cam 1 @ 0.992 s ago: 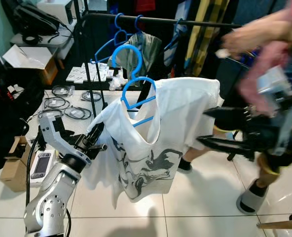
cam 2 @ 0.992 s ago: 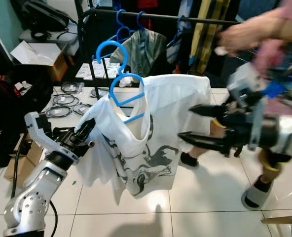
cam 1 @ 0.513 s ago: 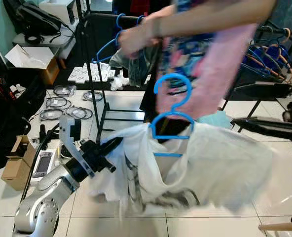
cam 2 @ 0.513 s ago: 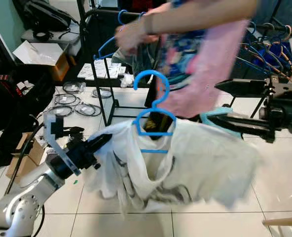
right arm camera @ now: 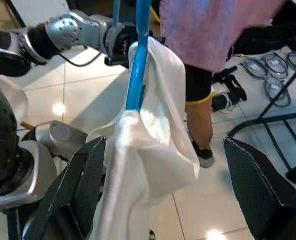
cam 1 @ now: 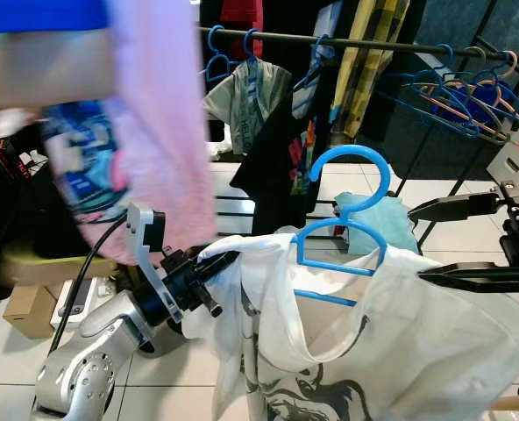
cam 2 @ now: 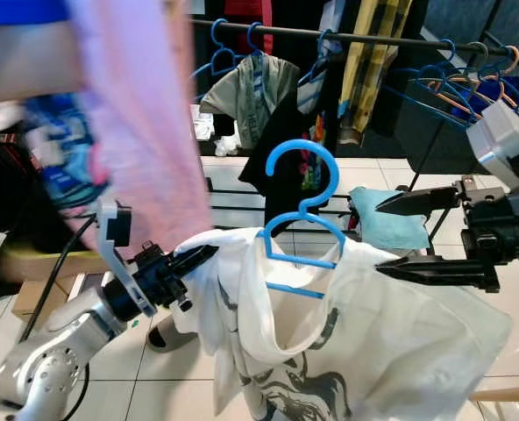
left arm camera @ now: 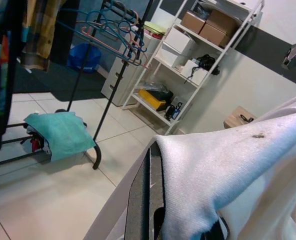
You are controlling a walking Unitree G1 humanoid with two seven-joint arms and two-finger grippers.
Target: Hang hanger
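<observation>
A blue hanger sits inside the neck of a white printed T-shirt, its hook standing free in front of me. My left gripper is shut on the shirt's left shoulder; the left wrist view has a black finger pressed against the white fabric. My right gripper is open beside the shirt's right shoulder, and its lower finger lies along the cloth. In the right wrist view the hanger and the shirt hang between two widely spread fingers. The black clothes rail runs across the back.
A person in a pink garment, blurred, stands close on the left above my left arm. Clothes and several blue hangers hang on the rail and on a rack at right. A teal cloth lies low behind the hanger. Boxes sit on the floor at left.
The person has crossed from behind the shirt to the left side. The shirt and hanger have shifted right, up against my right gripper's fingers. My left gripper still grips the shoulder.
</observation>
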